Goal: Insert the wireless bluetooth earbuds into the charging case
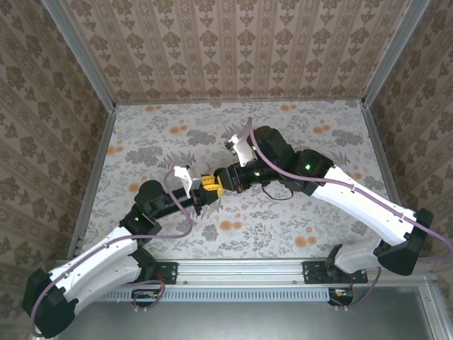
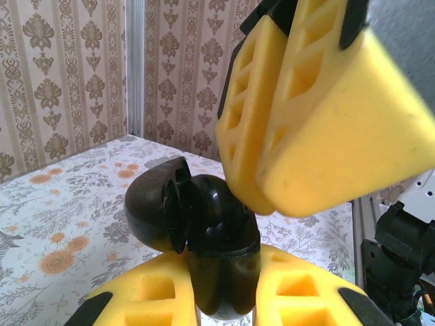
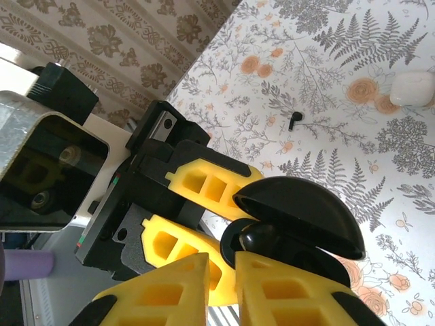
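A black hinged charging case stands upright between the yellow fingers of my left gripper, which is shut on its body. Its lid is swung open. A glossy black rounded piece sits in the case's mouth. My right gripper hovers right at that opening, fingers slightly open, nothing visible between them. Both grippers meet above the table's middle, left gripper and right gripper. A small white rounded-square box lies on the table. White earbuds are out of view.
A tiny black stemmed piece lies on the floral table beside the white box. Patterned walls close in the back and sides. A metal rail runs along the near edge.
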Robot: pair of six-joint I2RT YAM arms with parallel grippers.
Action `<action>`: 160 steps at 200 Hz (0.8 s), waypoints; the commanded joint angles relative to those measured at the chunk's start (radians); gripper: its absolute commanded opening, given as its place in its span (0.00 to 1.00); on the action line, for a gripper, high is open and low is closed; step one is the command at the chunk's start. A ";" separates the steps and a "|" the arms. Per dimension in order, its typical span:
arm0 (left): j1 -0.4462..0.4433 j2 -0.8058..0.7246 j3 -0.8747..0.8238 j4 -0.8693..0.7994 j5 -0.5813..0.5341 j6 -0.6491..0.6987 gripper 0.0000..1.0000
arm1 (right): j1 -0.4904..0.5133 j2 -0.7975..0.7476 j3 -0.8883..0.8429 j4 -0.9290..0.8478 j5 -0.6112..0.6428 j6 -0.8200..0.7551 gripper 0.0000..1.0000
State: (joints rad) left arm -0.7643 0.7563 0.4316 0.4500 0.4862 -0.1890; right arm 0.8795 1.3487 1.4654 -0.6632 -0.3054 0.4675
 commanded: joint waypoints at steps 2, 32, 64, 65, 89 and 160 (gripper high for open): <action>-0.001 -0.018 0.013 0.029 0.013 0.020 0.00 | -0.007 -0.058 0.028 -0.017 0.055 -0.001 0.24; -0.001 -0.004 0.016 0.038 0.016 0.022 0.00 | -0.006 -0.046 0.030 -0.041 0.061 -0.020 0.32; -0.001 0.009 0.021 0.039 0.025 0.020 0.00 | 0.005 -0.001 0.046 -0.068 0.060 -0.053 0.37; -0.001 0.009 0.021 0.038 0.026 0.020 0.00 | 0.005 0.000 0.046 -0.070 0.060 -0.054 0.37; -0.001 0.015 0.027 0.039 0.029 0.023 0.00 | 0.012 0.022 0.064 -0.085 0.076 -0.080 0.40; 0.000 0.038 0.040 0.032 0.041 0.035 0.00 | 0.027 0.098 0.119 -0.124 0.120 -0.134 0.40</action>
State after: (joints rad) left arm -0.7643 0.7921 0.4324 0.4568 0.5018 -0.1787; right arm 0.8925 1.4044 1.5421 -0.7414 -0.2295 0.3763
